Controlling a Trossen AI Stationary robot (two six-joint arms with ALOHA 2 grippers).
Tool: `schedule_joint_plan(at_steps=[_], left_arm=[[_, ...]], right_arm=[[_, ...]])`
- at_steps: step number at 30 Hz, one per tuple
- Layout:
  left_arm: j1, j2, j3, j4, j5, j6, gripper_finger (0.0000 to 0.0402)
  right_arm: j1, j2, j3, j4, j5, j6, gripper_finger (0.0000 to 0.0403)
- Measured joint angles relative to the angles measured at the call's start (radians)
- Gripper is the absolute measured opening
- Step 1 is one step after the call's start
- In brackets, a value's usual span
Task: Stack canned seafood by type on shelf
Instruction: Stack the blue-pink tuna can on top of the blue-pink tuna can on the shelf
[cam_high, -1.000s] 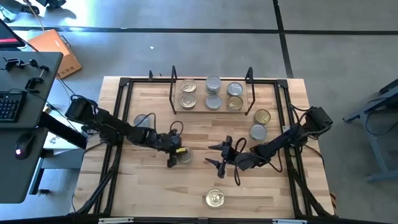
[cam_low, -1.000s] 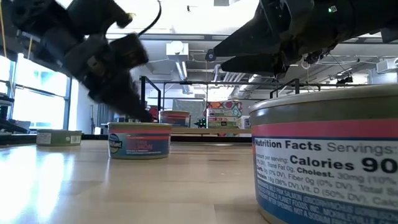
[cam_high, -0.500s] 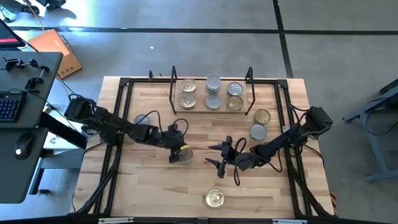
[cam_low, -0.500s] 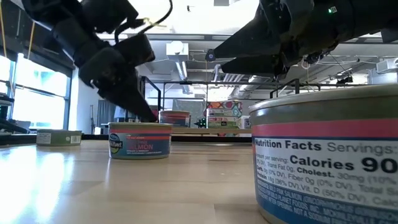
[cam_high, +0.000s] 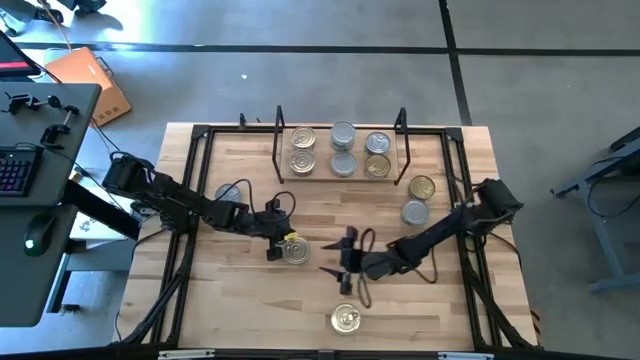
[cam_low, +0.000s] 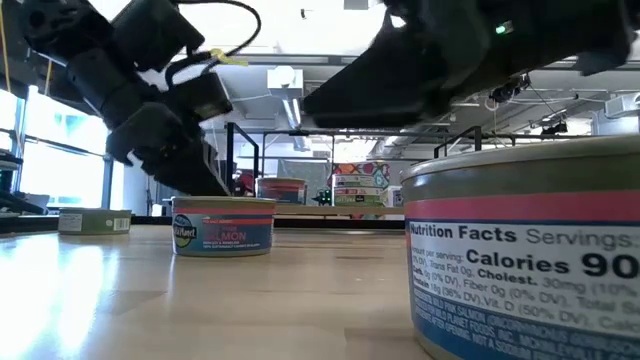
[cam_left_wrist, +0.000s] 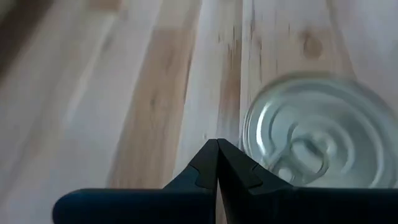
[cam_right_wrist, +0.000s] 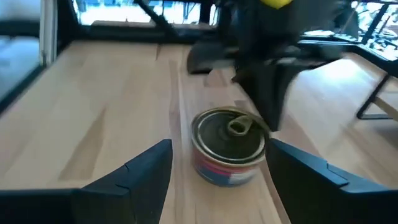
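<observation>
A can (cam_high: 295, 250) stands mid-worktop (cam_high: 250, 300). The left tool (cam_high: 272, 251), fingers pressed together and empty, sits just beside it, facing the right tool (cam_high: 338, 270), whose fingers stand apart, empty. Six cans fill the shelf (cam_high: 340, 176).

Both arms are built of dark, near-black jointed segments, bulky at the base and slimmer toward the wrist. The left claw (cam_high: 272, 250) ends in tapered black fingers (cam_left_wrist: 205, 171) with a small yellow marking beside them and thin black cable looping over the wrist. The right claw (cam_high: 338, 270) has broad, angular black fingers (cam_right_wrist: 146, 171).
</observation>
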Motion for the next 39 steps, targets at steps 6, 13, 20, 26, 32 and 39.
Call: schedule_joint_plan(at_steps=[6, 13, 20, 26, 32, 39], left_arm=[[-0.044, -0.079, 0.001, 0.003, -0.023, 0.000, 0.0000], [-0.053, -0.039, 0.000, 0.002, -0.002, -0.008, 0.0000], [-0.028, 0.034, 0.005, 0.046, -0.022, -0.007, 0.0000], [0.011, 0.045, -0.001, 0.033, -0.016, 0.000, 0.0000], [0.026, 0.048, -0.027, 0.050, 0.008, 0.003, 0.0000], [0.025, 0.050, -0.030, 0.067, 0.008, 0.019, 0.0000]], right_arm=[[-0.010, 0.067, 0.132, -0.133, -0.008, -0.012, 0.0252], [-0.032, 0.078, 0.184, -0.177, -0.073, -0.009, 0.0252], [-0.048, 0.078, 0.184, -0.244, -0.095, -0.102, 0.0252], [-0.047, 0.079, 0.184, -0.290, -0.096, -0.292, 0.0252], [-0.054, 0.079, 0.184, -0.280, 0.007, -0.415, 0.0252], [-0.110, 0.079, 0.238, -0.355, -0.035, -0.380, 0.0252]])
